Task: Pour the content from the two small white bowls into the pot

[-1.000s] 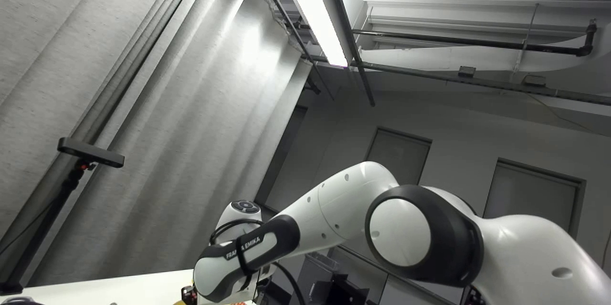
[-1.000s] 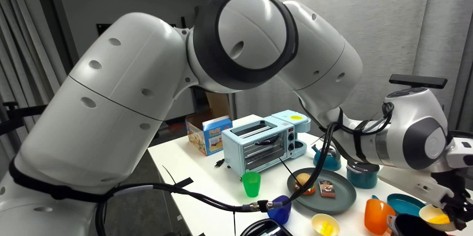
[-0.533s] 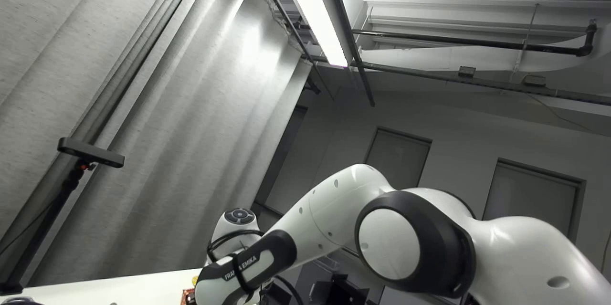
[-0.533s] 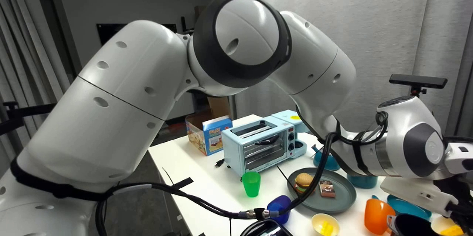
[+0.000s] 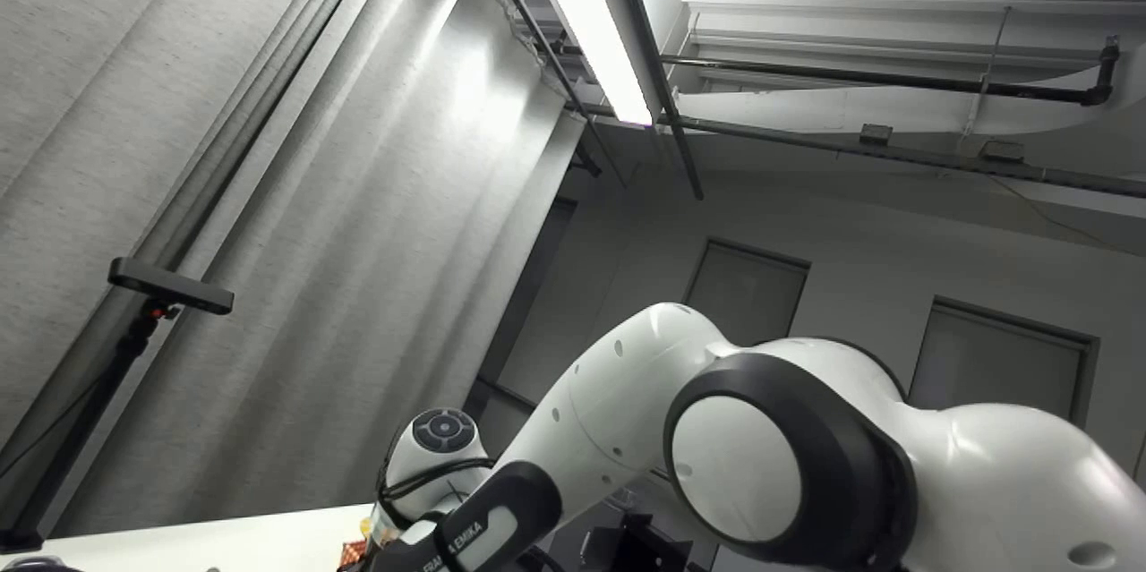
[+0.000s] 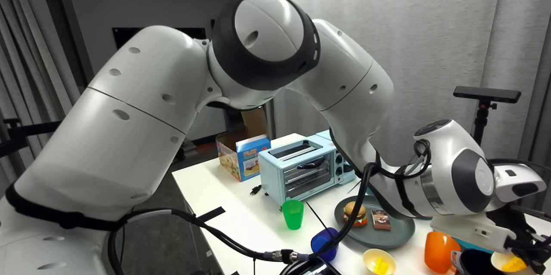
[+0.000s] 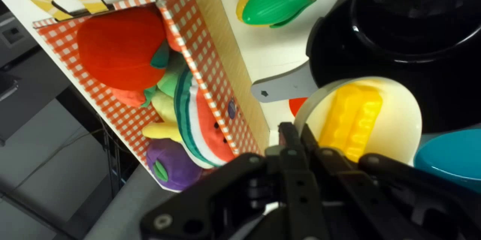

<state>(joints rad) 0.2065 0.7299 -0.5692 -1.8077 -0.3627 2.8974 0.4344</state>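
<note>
We list, on the table (image 6: pixel 241 208):
Blue carton (image 6: pixel 255 159), near far edge in an exterior view; toaster oven (image 6: pixel 272 176), beside it; grey plate (image 6: pixel 398 236), burger (image 6: pixel 349 209) near left rim; checkered box (image 7: pixel 201 54), watermelon slice (image 7: pixel 204 127) inside, along table edge, wrist view.

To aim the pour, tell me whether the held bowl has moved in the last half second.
Yes, toward the orange cup: in an exterior view, the held bowl now shows closer to that cup, which has stayed put.

The pot (image 7: pixel 406 74) looks glossy, the bowl (image 7: pixel 400 125) like smooth plastic, the toy watermelon (image 7: pixel 204 120) like matt cloth.
</note>
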